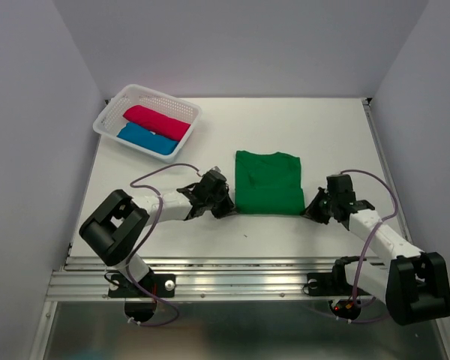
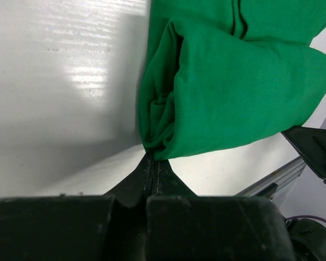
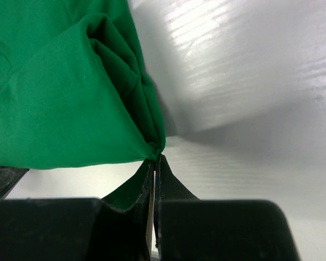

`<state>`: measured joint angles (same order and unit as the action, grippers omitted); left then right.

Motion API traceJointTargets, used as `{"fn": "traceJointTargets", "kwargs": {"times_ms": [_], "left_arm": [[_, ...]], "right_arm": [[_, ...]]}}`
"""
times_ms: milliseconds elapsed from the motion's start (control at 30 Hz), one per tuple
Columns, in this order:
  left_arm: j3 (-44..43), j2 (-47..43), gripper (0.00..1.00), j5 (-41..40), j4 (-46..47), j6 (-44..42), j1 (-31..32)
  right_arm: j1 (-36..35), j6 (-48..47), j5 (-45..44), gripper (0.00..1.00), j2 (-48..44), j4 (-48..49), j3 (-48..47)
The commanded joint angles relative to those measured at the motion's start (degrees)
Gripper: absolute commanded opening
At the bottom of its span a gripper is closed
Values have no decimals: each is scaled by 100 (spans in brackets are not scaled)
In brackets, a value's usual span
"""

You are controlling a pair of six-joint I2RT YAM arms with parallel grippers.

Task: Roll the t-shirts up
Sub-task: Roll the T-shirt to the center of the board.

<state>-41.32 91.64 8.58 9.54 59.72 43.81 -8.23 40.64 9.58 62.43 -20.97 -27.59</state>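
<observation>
A bright green t-shirt lies folded into a narrow panel at the table's middle, collar end far, hem near. My left gripper is shut on the hem's near left corner; the left wrist view shows that bunched corner pinched at the fingertips. My right gripper is shut on the near right corner, seen in the right wrist view at the fingertips. A crimson-pink rolled tee and a blue rolled tee lie in the basket.
The white perforated basket stands at the table's far left. The metal rail runs along the near edge by the arm bases. Grey walls close in left, right and behind.
</observation>
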Motion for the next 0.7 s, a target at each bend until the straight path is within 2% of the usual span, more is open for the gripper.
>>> {"fn": "traceJointTargets", "kwargs": {"times_ms": [0, 367, 667], "left_arm": [[-280, -453, 0, 56, -795, 48, 5], [-824, -902, 0, 162, -2271, 83, 13], [-1474, -797, 0, 337, -2922, 13, -4]], "right_arm": [[41, -188, 87, 1, -319, -565, -220], [41, -22, 202, 1, -688, -1506, -729], [41, 146, 193, 1, -715, -1832, -1177]]}}
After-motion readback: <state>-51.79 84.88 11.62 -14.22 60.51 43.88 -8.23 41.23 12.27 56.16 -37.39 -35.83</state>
